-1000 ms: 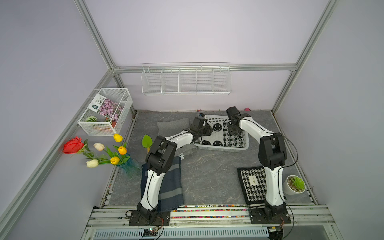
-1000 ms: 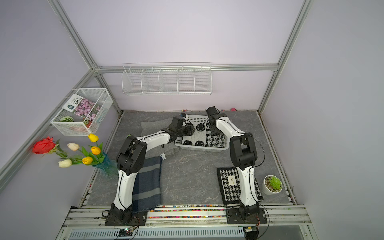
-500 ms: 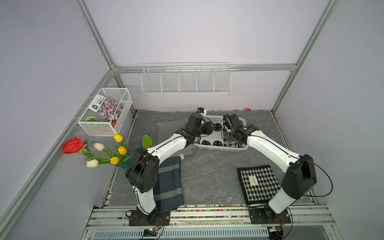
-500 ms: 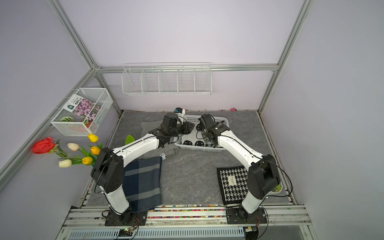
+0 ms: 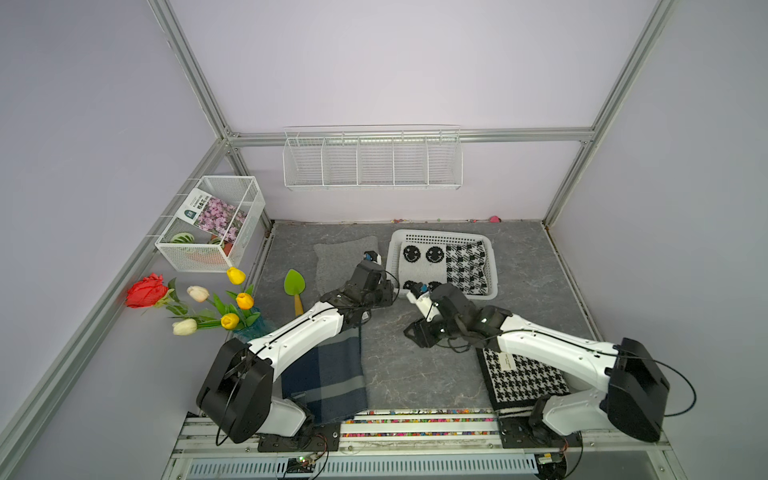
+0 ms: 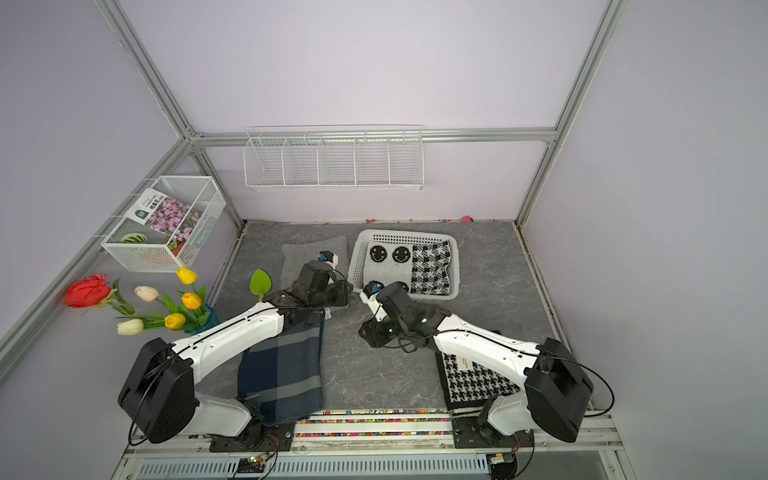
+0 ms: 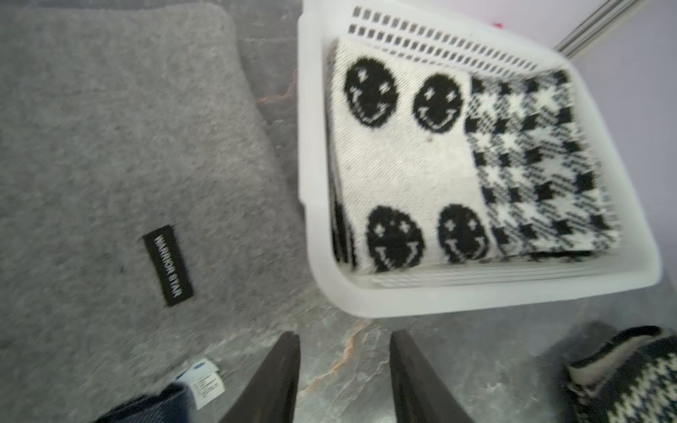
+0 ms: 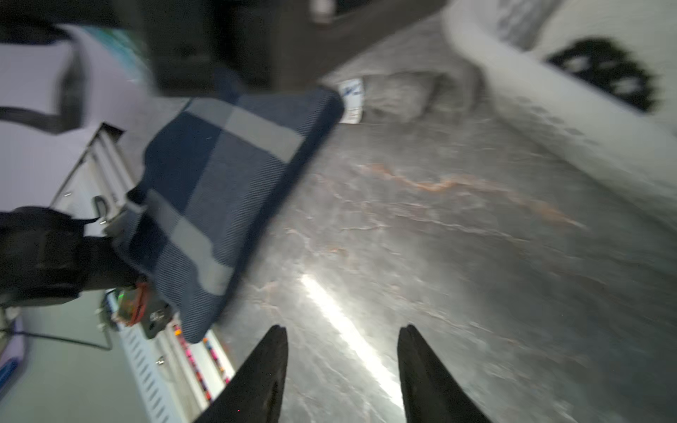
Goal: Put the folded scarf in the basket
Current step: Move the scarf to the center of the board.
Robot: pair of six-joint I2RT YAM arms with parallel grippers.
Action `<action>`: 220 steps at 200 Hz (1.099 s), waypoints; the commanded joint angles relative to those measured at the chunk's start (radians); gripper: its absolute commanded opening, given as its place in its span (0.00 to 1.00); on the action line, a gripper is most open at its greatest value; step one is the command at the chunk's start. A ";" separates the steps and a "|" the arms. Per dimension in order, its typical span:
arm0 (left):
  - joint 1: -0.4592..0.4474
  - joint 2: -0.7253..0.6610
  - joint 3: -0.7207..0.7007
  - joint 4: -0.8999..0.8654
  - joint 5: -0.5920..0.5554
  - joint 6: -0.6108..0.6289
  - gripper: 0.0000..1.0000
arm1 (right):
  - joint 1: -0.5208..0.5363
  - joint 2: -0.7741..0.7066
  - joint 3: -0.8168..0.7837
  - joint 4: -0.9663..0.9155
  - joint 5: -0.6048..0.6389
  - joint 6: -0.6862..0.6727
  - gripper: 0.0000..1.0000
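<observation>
The low white basket (image 5: 440, 238) (image 6: 405, 237) stands at the back of the table. It holds two folded scarves side by side: a white one with black smiley faces (image 5: 419, 266) (image 7: 399, 161) and a black-and-white houndstooth one (image 5: 466, 266) (image 7: 531, 161). My left gripper (image 7: 342, 335) (image 5: 390, 291) is open and empty over bare table, just in front of the basket's near left corner. My right gripper (image 8: 342, 327) (image 5: 410, 332) is open and empty, well above the middle of the table, pointing toward the navy scarf.
A grey folded scarf (image 5: 338, 257) lies left of the basket. A navy plaid scarf (image 5: 328, 374) lies front left under the left arm, and a houndstooth scarf (image 5: 523, 382) front right under the right arm. A green trowel (image 5: 294, 286) and flowers (image 5: 199, 303) sit at the left edge.
Both arms have drawn back from the basket toward the front. The right gripper swung away from the basket to the table's middle and its jaws widened.
</observation>
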State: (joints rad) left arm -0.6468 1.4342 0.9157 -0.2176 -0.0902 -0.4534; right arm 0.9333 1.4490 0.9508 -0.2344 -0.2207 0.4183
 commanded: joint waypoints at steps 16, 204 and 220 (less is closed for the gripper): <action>0.049 0.033 -0.084 0.056 -0.038 0.034 0.45 | 0.114 0.148 0.029 0.117 -0.114 0.064 0.56; 0.108 0.121 -0.129 0.159 0.096 0.038 0.45 | 0.267 0.510 0.185 0.125 -0.203 0.063 0.14; 0.108 0.108 -0.136 0.164 0.100 0.031 0.44 | 0.219 0.476 0.120 0.121 -0.208 0.060 0.14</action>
State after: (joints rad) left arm -0.5369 1.5578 0.7742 -0.0559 0.0002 -0.4324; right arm 1.2171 1.9663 1.1450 -0.0685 -0.4465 0.4969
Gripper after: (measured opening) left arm 0.446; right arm 0.141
